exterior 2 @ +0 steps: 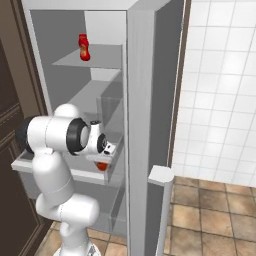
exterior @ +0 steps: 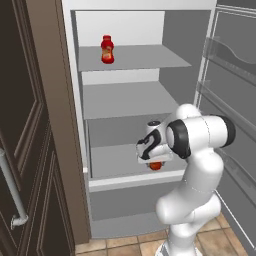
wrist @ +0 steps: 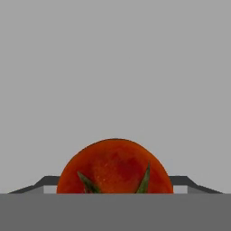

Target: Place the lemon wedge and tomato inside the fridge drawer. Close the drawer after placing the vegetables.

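The tomato (exterior: 155, 166) (exterior 2: 102, 167), round and red-orange with a green stalk, hangs under my hand. It sits between the two dark fingertips (wrist: 45, 181) and fills the gap. My gripper (exterior: 155, 162) (exterior 2: 103, 162) (wrist: 115, 181) is shut on it, pointing down. The fridge drawer (exterior: 125, 200) (exterior 2: 85, 175) is pulled out below the shelves, and the tomato is just above its inside, near the front rim. Behind the tomato (wrist: 115, 162) the hand view has flat grey surface. The lemon wedge is out of view.
A red sauce bottle (exterior: 107, 49) (exterior 2: 84, 47) stands on the top shelf. The open fridge door (exterior: 227, 80) (exterior 2: 150, 125) with its racks is close on the right. A dark wooden cabinet (exterior: 25, 125) stands at the left.
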{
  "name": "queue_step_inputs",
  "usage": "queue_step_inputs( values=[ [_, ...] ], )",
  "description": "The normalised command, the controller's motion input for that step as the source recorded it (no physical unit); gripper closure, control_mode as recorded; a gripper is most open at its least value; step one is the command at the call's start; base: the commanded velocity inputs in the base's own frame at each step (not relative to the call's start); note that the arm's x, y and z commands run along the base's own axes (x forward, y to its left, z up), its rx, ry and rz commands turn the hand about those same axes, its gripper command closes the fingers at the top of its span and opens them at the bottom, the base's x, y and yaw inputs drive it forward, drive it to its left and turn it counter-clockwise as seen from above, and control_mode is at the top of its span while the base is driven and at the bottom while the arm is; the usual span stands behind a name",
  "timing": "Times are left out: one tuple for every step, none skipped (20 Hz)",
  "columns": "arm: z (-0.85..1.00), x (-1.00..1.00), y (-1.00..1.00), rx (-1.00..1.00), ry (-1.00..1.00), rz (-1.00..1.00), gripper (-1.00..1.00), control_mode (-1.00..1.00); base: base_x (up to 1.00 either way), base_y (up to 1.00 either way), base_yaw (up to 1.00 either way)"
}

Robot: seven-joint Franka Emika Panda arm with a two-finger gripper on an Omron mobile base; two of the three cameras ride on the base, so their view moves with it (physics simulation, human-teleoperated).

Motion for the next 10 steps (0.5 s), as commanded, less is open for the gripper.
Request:
queue_step_inputs(
  values=[
    [-0.41, 0.0, 0.06, 0.02, 0.0, 0.0, -1.0, -1.0, 0.0, 0.0, 0.0],
    [-0.44, 0.0, 0.06, 0.02, 0.0, 0.0, -1.0, -1.0, 0.0, 0.0, 0.0],
    [-0.32, 0.0, 0.05, 0.03, 0.0, 0.0, -1.0, -1.0, 0.0, 0.0, 0.0],
    [-0.19, 0.0, 0.05, 0.04, 0.0, 0.0, -1.0, -1.0, 0.0, 0.0, 0.0],
    [-0.06, 0.0, 0.01, 0.05, 0.0, 0.0, -1.0, -1.0, 0.0, 0.0, 0.0],
    [0.0, 0.0, 0.0, 0.06, 0.0, 0.0, -1.0, -1.0, 0.0, 0.0, 0.0],
    [0.0, 0.0, 0.0, 0.05, 0.0, 0.0, -1.0, -1.0, 0.0, 0.0, 0.0],
    [0.0, 0.0, 0.0, 0.04, 0.0, 0.0, -1.0, -1.0, 0.0, 0.0, 0.0],
    [0.11, 0.0, 0.0, 0.02, 0.0, 0.0, -1.0, -1.0, 0.0, 0.0, 0.0],
    [0.21, -0.04, 0.01, 0.0, 0.0, 0.0, -1.0, -1.0, 0.0, 0.0, 0.0]
  ],
)
